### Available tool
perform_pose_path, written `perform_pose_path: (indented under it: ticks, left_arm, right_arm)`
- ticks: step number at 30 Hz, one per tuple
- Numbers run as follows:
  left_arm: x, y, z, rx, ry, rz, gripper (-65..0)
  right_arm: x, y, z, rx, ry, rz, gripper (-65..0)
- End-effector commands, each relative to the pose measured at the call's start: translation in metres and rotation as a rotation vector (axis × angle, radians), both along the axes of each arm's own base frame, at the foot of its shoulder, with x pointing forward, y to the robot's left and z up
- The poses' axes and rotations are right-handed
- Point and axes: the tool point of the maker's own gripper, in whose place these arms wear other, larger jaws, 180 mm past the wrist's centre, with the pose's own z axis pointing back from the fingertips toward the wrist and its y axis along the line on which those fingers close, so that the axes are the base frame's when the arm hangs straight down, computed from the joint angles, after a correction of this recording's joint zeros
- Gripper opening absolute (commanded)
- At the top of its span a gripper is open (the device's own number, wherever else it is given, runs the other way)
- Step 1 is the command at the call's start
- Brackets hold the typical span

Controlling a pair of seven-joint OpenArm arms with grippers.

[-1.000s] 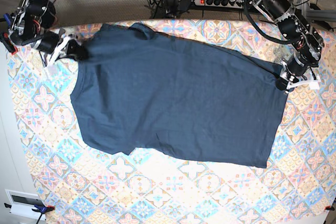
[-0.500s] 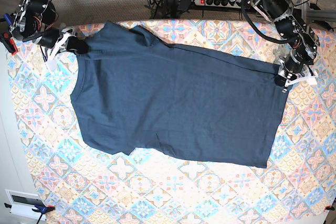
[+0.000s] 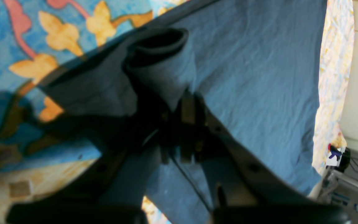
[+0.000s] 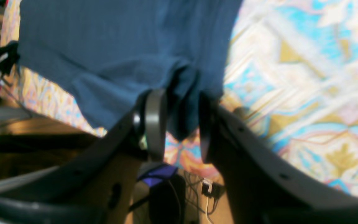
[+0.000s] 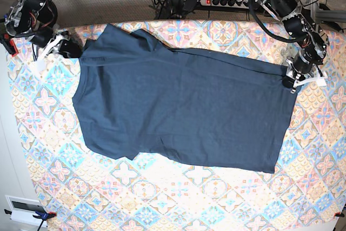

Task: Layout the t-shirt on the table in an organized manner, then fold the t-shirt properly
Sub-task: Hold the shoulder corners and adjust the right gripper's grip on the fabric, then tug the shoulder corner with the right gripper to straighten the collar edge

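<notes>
Both grippers sit at opposite ends of the one t-shirt (image 5: 184, 106), which lies spread nearly flat across the one table (image 5: 162, 198), its patterned cloth showing on every side of the garment. That shirt is the only garment; it runs from the collar end at the base view's left to the hem at its right, with one sleeve jutting toward the near edge and the other toward the far edge.

Two arms reach in from the far corners. At the hem corner, the left gripper (image 3: 185, 105) is clenched on a rolled tuck of the t-shirt's edge, the fabric bunched into a small tube just above the fingers. At the shoulder corner, the right gripper (image 4: 179, 124) has its two fingers (image 4: 155, 121) parted, with a fold of the t-shirt hanging loosely in the gap; whether either finger touches the cloth is unclear.

One power strip (image 5: 224, 1) lies behind the table.
</notes>
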Motion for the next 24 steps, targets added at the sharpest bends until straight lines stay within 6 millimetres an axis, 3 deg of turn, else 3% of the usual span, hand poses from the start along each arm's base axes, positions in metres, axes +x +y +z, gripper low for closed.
perform_pose_path:
  ticks: [1,5,10,15,22,24]
  left_arm:
    - [0.004,0.008,0.009,0.024,-0.017,0.004,-58.9]
    - [0.004,0.008,0.009,0.024,-0.017,0.004,-58.9]
    - [0.005,0.008,0.010,0.023,-0.019,0.003,-58.9]
    - [0.006,0.007,0.010,0.022,-0.022,0.002,-58.9]
    - [0.005,0.009,0.010,0.028,-0.019,0.001,-58.6]
    - [0.004,0.008,0.010,0.024,-0.017,-0.003,-56.0]
  right_arm:
    - [0.002,-0.006,0.012,-0.020,-0.036,0.008,-47.1]
    - [-0.016,0.003,0.018,-0.065,-0.024,0.060,-47.0]
    - [-0.026,0.048,0.026,-0.058,-0.044,0.194,-46.7]
    - [-0.032,0.088,0.015,-0.011,-0.011,0.318,-41.0]
    - [-0.046,0.084,-0.011,-0.139,0.087,0.384,-37.8]
    - [-0.047,0.082,-0.013,-0.154,0.095,0.385,-37.8]
